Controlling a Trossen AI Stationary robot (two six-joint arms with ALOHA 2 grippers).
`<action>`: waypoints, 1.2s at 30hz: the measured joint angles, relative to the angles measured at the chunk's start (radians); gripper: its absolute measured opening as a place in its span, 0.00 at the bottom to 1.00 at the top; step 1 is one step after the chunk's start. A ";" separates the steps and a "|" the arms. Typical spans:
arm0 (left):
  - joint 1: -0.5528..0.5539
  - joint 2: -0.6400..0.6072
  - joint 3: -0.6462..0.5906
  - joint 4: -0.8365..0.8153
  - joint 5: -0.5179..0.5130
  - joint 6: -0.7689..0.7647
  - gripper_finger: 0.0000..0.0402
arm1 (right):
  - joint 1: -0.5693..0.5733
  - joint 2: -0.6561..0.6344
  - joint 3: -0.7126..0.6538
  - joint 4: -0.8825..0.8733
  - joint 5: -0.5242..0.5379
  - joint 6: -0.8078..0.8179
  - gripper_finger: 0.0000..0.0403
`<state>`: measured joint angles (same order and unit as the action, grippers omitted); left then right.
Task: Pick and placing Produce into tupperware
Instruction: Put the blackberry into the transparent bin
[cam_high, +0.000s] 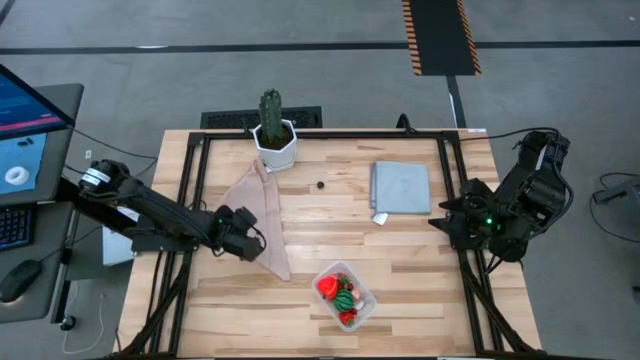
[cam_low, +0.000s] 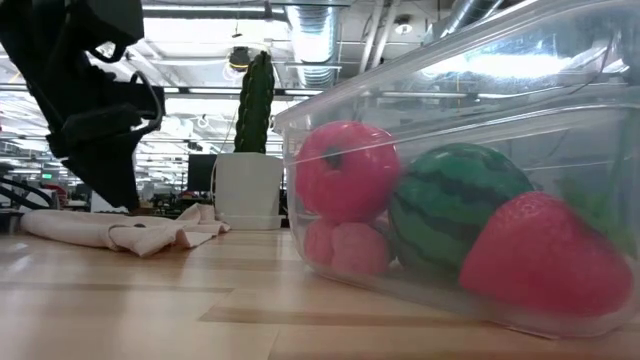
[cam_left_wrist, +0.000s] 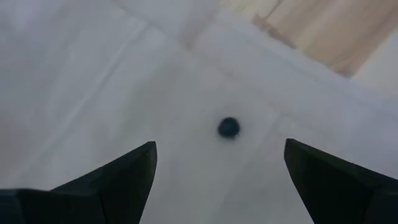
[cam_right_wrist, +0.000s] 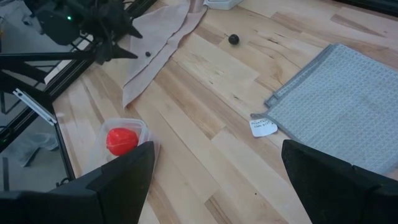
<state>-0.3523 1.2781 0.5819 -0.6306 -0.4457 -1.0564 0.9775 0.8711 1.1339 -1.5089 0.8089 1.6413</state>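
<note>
Over the beige cloth (cam_high: 262, 215) left of the tupperware (cam_high: 345, 296), I've got my left gripper (cam_left_wrist: 219, 163) spread wide and empty, lined up on a dark berry (cam_left_wrist: 228, 127).

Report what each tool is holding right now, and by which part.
Nothing is held. The left tool hangs open over a dark berry on the cloth; the right tool waits open.

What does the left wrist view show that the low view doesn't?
Left wrist only: a small dark berry lying on the pale beige cloth, framed by the open left gripper.
Low only: the clear plastic tupperware holding a red tomato-like piece, green striped ball and red strawberry; the green cactus in a white pot.
Both: the cloth.
</note>
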 joint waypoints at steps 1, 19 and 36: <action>0.000 0.000 -0.001 0.015 0.000 0.004 0.85 | 0.000 0.000 0.000 0.000 0.000 0.000 0.92; 0.073 -0.012 -0.093 0.256 0.060 0.073 0.85 | 0.000 0.000 0.000 0.000 0.000 0.000 0.92; 0.073 0.000 -0.092 0.244 0.067 0.039 0.79 | 0.000 0.000 0.000 0.000 0.000 0.000 0.92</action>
<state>-0.2794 1.2781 0.4896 -0.3863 -0.3786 -1.0173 0.9775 0.8711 1.1339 -1.5089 0.8089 1.6413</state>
